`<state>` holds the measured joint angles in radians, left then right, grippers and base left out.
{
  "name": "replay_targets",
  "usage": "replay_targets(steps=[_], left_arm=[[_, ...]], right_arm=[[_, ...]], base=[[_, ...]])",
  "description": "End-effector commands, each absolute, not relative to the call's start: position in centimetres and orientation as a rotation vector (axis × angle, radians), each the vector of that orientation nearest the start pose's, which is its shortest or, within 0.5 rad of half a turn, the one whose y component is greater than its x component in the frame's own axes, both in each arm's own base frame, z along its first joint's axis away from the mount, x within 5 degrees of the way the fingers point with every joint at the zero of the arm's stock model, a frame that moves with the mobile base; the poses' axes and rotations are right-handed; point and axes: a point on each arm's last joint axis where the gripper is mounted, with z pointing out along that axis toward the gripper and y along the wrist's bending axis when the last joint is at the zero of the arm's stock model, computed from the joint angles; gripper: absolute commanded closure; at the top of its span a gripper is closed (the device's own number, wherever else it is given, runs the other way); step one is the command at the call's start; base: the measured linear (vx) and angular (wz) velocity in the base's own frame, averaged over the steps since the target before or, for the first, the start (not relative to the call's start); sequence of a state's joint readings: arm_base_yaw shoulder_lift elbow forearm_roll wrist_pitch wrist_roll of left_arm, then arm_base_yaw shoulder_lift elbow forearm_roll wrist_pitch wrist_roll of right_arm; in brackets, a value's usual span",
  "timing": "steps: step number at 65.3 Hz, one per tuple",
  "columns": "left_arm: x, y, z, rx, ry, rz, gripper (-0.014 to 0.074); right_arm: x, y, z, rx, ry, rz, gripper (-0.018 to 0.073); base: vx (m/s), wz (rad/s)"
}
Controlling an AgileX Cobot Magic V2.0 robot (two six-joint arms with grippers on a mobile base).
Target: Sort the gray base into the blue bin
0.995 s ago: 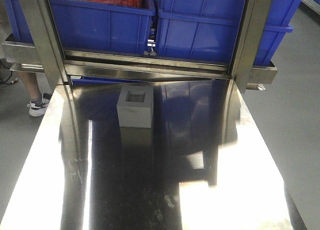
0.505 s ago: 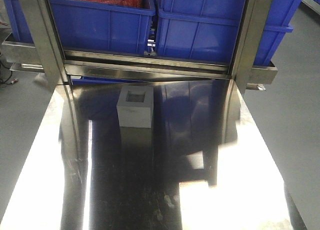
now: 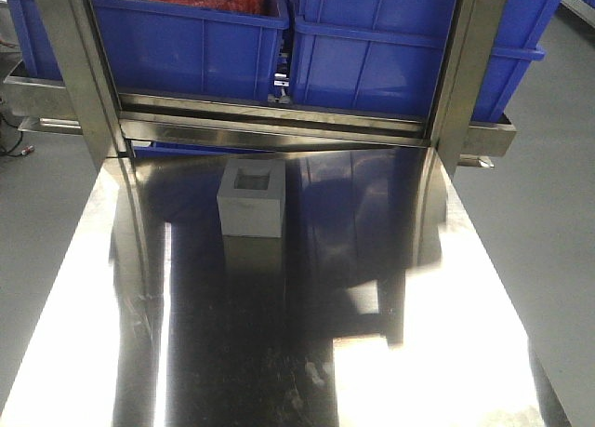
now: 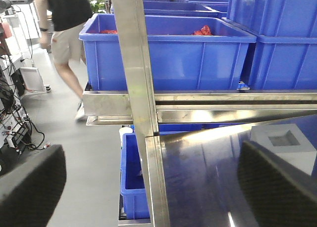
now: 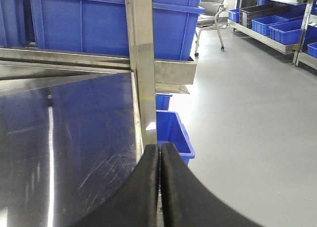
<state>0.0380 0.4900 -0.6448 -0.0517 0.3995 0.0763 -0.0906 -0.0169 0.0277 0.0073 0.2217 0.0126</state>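
Judging the gray base [image 3: 251, 199], resting recess-up at the far end of the steel table [image 3: 390, 371] below the blue bin [image 3: 400, 55], as stiff, matte, probably light, favouring a pinch across opposite flat walls; finding the left gripper [image 4: 148, 192] spread wide nearby, the right gripper [image 5: 159, 187] pressed closed on nothing.

- The gray base [image 3: 251, 199] stands on the steel table [image 3: 279, 353], with bare steel to its near, left and right sides.
- Just behind it, a shelf rail [image 3: 270, 120] and two upright posts [image 3: 88, 73] carrying blue bins [image 3: 195, 50] wall off the far edge.
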Motion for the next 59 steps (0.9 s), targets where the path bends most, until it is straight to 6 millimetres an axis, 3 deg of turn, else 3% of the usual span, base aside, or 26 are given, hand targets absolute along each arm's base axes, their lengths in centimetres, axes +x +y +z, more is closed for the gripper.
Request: replay_targets(steps=[1, 23, 39, 47, 59], left_arm=[[9.7, 0.1, 37.4, -0.002, 1.631, 0.018, -0.0056], [9.7, 0.1, 37.4, -0.002, 1.629, 0.019, 0.0061], [10.4, 0.2, 37.2, -0.005, 1.650, 0.014, -0.0023], [11.8, 0.1, 36.6, -0.024, 1.703, -0.017, -0.0076], [14.9, 0.0, 35.9, 0.034, 1.757, -0.002, -0.0077]], right_arm=[[5.6, -0.5, 19.1, 0.074, 1.641, -0.069, 0.0564], [5.6, -0.5, 19.1, 0.074, 1.641, -0.069, 0.0564], [5.6, -0.5, 19.1, 0.074, 1.641, -0.069, 0.0564], [5.6, -0.5, 19.1, 0.074, 1.641, -0.069, 0.0564], [5.6, -0.5, 19.1, 0.074, 1.641, -0.069, 0.0564]], base=[[0.00, 0.00], [0.00, 0.00], [0.00, 0.00], [0.00, 0.00], [0.00, 0.00]])
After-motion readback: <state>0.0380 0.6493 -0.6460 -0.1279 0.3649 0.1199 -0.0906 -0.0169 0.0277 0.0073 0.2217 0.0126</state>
